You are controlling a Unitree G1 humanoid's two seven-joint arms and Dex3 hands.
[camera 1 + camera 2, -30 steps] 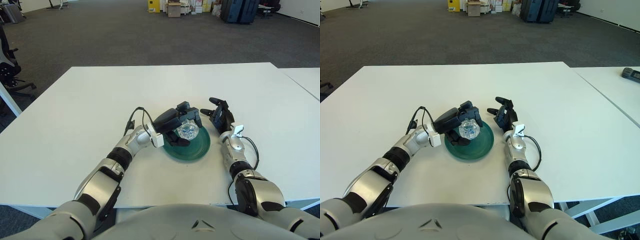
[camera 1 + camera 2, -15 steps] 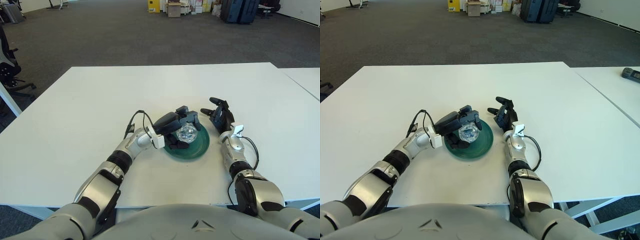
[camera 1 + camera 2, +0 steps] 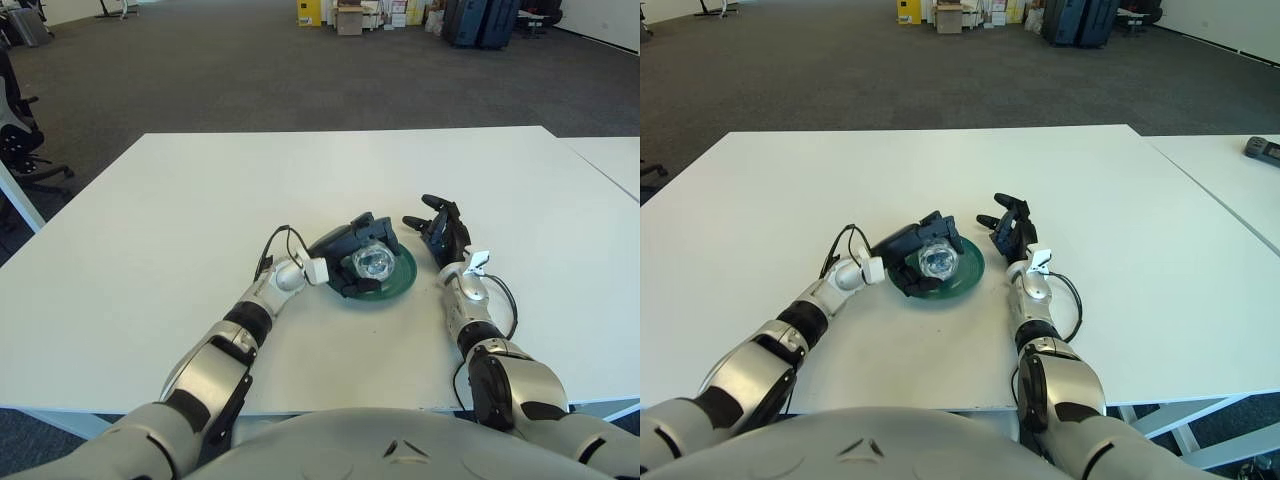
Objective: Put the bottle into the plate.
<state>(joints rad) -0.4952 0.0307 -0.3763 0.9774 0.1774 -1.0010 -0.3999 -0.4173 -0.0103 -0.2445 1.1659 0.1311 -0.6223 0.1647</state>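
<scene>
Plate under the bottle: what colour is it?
Dark green. The plate shows best in the left eye view, under the left hand holding the clear bottle.

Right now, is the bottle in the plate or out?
In: the bottle sits over the green plate, left hand shut on it.
</scene>
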